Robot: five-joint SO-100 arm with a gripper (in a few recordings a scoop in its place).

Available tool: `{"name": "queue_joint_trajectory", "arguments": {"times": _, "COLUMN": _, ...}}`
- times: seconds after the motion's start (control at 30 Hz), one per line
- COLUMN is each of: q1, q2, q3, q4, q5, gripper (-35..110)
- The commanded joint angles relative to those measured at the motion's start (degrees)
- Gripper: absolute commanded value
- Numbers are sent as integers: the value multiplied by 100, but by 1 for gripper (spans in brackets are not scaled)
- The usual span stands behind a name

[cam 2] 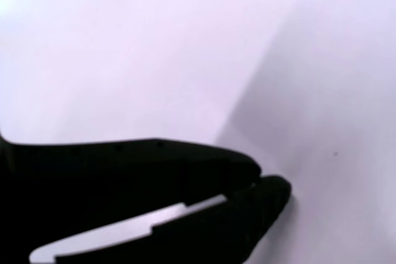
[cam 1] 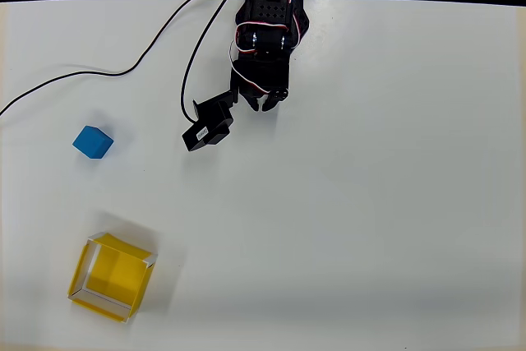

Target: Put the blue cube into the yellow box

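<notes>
From where I sit at the controls, the job looks barely begun; the blue cube (cam 1: 93,141) lies on the white table (cam 1: 370,203) at the left of the overhead view, untouched and well apart from my arm (cam 1: 267,26), which is folded up near the far edge; the yellow box (cam 1: 113,276) stands nearer the bottom left, below the cube and apart from it, and I see nothing inside it; so by my reckoning everything is left to do: reach across, grasp, carry, release.

The gripper (cam 1: 265,103) hangs just over the table beside its wrist camera (cam 1: 208,126); in the wrist view the gripper (cam 2: 263,183) shows its two dark tips meeting, so I judge the fingers closed together on nothing.

As for materials, the cube is a small solid block, matte bright blue with crisp edges, turned at a slant to the table's sides; the box is square and open-topped, yellow on walls and floor, with thin pale rims, wider than the cube and also set askew; the table is smooth, plain white and slightly glossy; a thin black cable (cam 1: 99,74) trails across it from the arm's base toward the left edge.
</notes>
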State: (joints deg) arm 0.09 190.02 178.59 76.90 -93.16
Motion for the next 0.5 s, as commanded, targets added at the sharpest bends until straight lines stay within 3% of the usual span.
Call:
{"name": "queue_joint_trajectory", "arguments": {"times": 0.0, "q1": -9, "q2": 158, "q3": 158, "q4": 35, "q5": 545, "gripper": 0}}
{"name": "queue_joint_trajectory", "arguments": {"times": 0.33, "q1": 70, "q2": 158, "q3": 158, "q4": 26, "q5": 132, "gripper": 1}}
{"name": "queue_joint_trajectory", "arguments": {"times": 0.47, "q1": 896, "q2": -62, "q3": 88, "q4": -1371, "q5": -264, "gripper": 6}}
